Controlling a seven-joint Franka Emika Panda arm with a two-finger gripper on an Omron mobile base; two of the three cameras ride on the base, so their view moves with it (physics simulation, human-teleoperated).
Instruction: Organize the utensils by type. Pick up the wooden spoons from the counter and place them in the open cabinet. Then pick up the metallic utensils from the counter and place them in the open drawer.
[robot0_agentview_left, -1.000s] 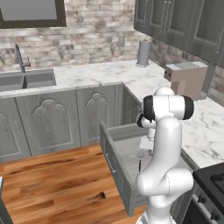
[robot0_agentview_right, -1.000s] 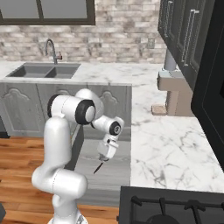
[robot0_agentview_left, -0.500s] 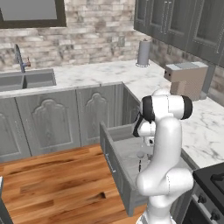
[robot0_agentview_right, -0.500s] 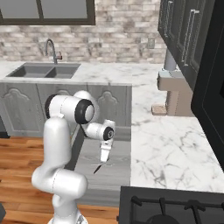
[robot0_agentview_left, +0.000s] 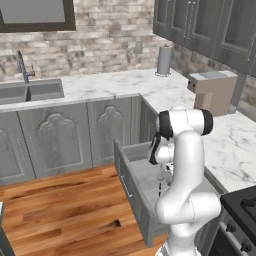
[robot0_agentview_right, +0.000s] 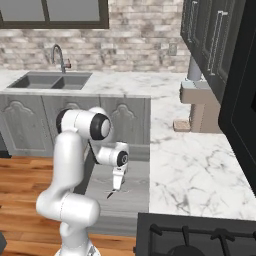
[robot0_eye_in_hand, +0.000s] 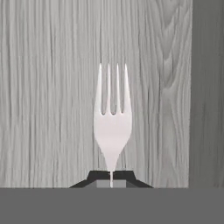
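Lower than a second ago, the end effector (robot0_agentview_right: 116, 188) has sunk into the open drawer (robot0_agentview_left: 131, 172) beside the bench (robot0_agentview_right: 185, 165). It pinches the fork (robot0_eye_in_hand: 112, 113) by its handle, tines pointing sideways over the grey floor, seemingly for a gentle release. Another utensil, dark-handled, is discernible in the drawer.

The arm's pincer (robot0_agentview_left: 161, 176) hangs over the open drawer (robot0_agentview_left: 135, 192) (grey inside), beside the counter (robot0_agentview_left: 220, 145).
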